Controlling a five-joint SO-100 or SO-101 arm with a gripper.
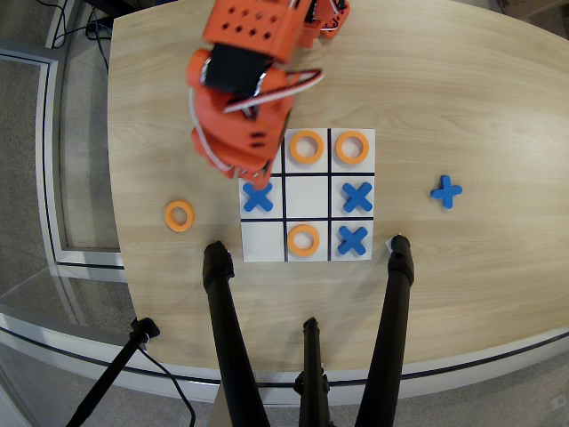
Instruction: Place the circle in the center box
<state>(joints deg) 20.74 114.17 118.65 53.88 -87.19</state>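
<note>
A loose orange circle (179,215) lies flat on the wooden table, left of the white 3x3 board (263,240). The center box (307,197) holds nothing. Three more orange rings sit in board cells: top middle (307,147), top right (352,148) and bottom middle (303,239). My orange gripper (238,167) hangs over the board's upper-left corner, up and to the right of the loose circle and apart from it. It hides the top-left cell. From above I cannot make out how its jaws stand.
Blue X pieces sit in the middle-left (258,197), middle-right (357,197) and bottom-right (353,239) cells. Another blue X (446,191) lies on the table to the right. Black tripod legs (227,329) cross the near table edge.
</note>
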